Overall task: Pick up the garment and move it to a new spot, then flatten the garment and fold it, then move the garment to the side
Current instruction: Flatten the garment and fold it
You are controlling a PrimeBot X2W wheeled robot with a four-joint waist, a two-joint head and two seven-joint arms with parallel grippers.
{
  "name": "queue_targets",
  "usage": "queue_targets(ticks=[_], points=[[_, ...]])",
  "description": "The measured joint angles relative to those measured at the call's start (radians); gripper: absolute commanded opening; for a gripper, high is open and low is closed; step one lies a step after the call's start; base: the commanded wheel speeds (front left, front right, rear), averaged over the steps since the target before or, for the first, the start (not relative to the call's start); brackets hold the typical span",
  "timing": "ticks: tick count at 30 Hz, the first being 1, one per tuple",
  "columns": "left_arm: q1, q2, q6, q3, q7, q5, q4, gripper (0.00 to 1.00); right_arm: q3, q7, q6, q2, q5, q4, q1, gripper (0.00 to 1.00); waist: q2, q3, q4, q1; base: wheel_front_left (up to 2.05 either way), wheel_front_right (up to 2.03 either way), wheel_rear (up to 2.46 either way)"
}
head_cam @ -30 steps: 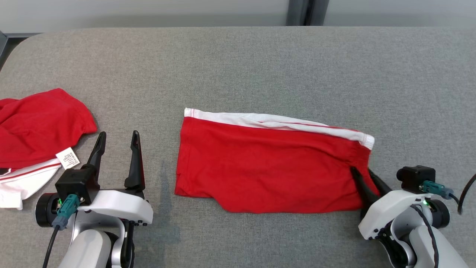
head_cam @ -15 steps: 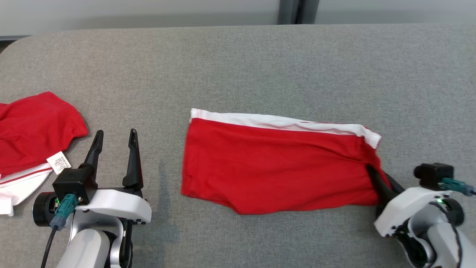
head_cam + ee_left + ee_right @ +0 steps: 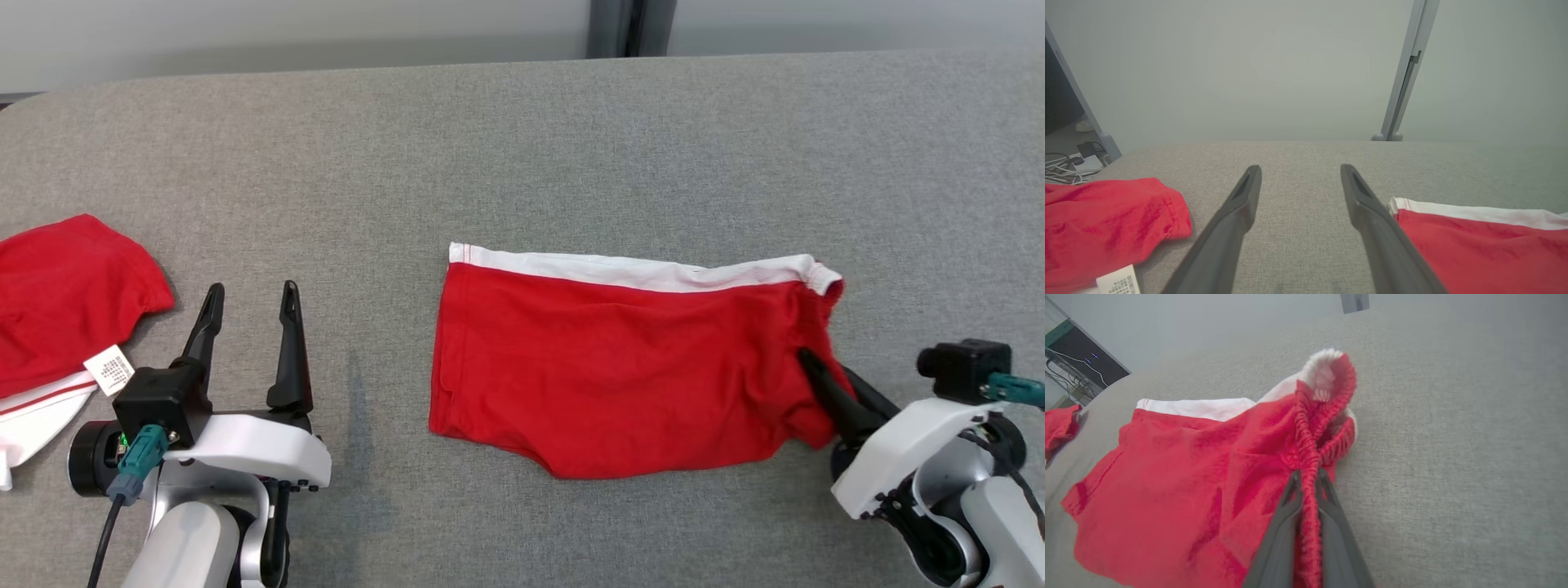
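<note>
We see the garment [image 3: 620, 367], soft red knit shorts with a white band [image 3: 629, 272] along the far edge, lying mostly flat near the middle of the grey woven surface [image 3: 522, 147]. Its left hem is straight. Its near edge curves, and its right end is gathered into ribbed elastic folds.

The right fingers [image 3: 824, 388], long, dark and tapering, are pressed together on that gathered elastic. In the right wrist view the fingers [image 3: 1284, 539] have the red ribbing pinched between them, and the cloth beyond rises in a loose loop. The left fingers [image 3: 290, 327] stand wide apart and hold nothing. They hover over bare surface to the left of the garment, and the left wrist view shows these fingers [image 3: 1241, 200] with grey weave between them.

A second red garment [image 3: 65, 302] lies crumpled at the far left with a small white printed label [image 3: 108, 370] on it.

A second ago the right fingers were partly spread at the garment's right edge; now they are clamped on it. The right end lay flat then and is bunched and raised now. The head camera has turned right, yet the gap between the left fingers and the garment's left hem has widened, so the garment has slid to the right.
</note>
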Motion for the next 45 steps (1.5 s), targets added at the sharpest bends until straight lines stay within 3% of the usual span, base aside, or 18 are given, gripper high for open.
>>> queue_targets(ticks=[5,12,20,31,32,33,34,35,41,45], points=[[0.000,0.001,0.004,-0.010,0.005,0.002,-0.002,1.00,0.070,0.034,0.000,-0.035,0.079,-0.134,-0.013,0.00,0.0000,-0.001,0.002,0.0000,0.00,0.00,0.00],[-0.024,-0.004,-0.001,-0.025,0.007,0.002,0.000,1.00,0.165,0.098,0.000,-0.011,0.288,-0.260,-0.075,0.00,0.0000,0.009,0.031,0.0000,0.00,0.00,0.00],[-0.060,-0.027,-0.014,-0.045,-0.011,-0.001,0.022,1.00,0.314,0.101,0.000,0.049,0.377,-0.206,-0.199,0.00,0.0000,0.040,0.086,0.0000,0.00,0.00,0.00],[-0.091,-0.056,-0.029,-0.067,-0.047,-0.009,0.070,1.00,0.467,-0.009,0.000,0.073,0.413,-0.060,-0.321,0.00,0.0000,0.097,0.146,0.0000,0.00,0.00,0.00],[-0.097,-0.058,-0.029,-0.068,-0.049,-0.009,0.073,1.00,0.477,-0.023,0.000,0.076,0.415,-0.054,-0.328,0.03,0.0000,0.099,0.149,0.0000,0.00,0.00,0.00],[-0.102,-0.059,-0.029,-0.068,-0.053,-0.009,0.076,1.00,0.493,-0.036,0.000,0.076,0.417,-0.049,-0.338,0.24,0.0000,0.101,0.150,0.0000,0.00,0.00,0.00],[-0.103,-0.060,-0.031,-0.069,-0.055,-0.010,0.079,1.00,0.503,-0.051,0.000,0.076,0.417,-0.046,-0.346,0.92,0.0000,0.102,0.151,0.0000,0.00,0.00,0.00],[-0.103,-0.060,-0.031,-0.069,-0.056,-0.011,0.085,1.00,0.512,-0.069,0.000,0.076,0.416,-0.042,-0.352,1.00,0.0000,0.102,0.151,0.0000,0.00,0.00,0.00],[-0.107,-0.059,-0.031,-0.068,-0.067,-0.012,0.099,1.00,0.541,-0.228,0.000,0.064,0.359,-0.035,-0.395,1.00,0.0000,0.096,0.138,0.0000,0.00,0.00,0.00],[-0.107,-0.056,-0.031,-0.067,-0.068,-0.012,0.102,1.00,0.480,-0.291,0.000,0.052,0.256,-0.004,-0.405,1.00,0.0000,0.084,0.120,0.0000,0.00,0.00,0.00]])
